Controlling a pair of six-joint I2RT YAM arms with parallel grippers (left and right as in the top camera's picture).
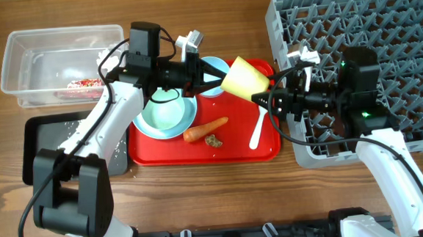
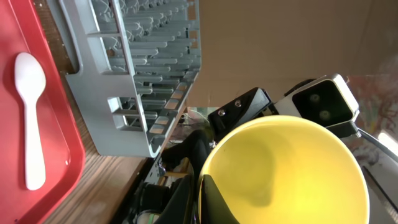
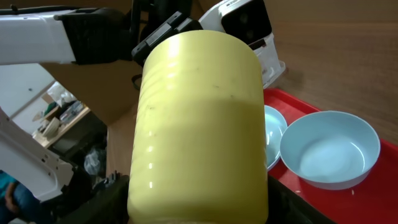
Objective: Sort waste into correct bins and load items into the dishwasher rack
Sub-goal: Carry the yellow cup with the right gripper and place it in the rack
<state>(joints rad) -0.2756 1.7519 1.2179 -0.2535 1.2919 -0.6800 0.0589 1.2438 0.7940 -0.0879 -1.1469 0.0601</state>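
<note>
yellow cup (image 3: 199, 124) aloft in outstretched left claw (image 1: 221, 77), right claw (image 1: 262, 98) perhaps around it

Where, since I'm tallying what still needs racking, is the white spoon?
In the overhead view the white spoon lies on the red tray near its right edge, between the carrot and the dishwasher rack.

I can read no writing, label, brand or number on the yellow cup (image 1: 244, 77), grey rack (image 1: 382, 20), red tray (image 1: 162, 157) or clear tub (image 1: 45, 48).

Left fingers (image 1: 210, 76) clamped — right fingers (image 1: 263, 99) parted
</note>
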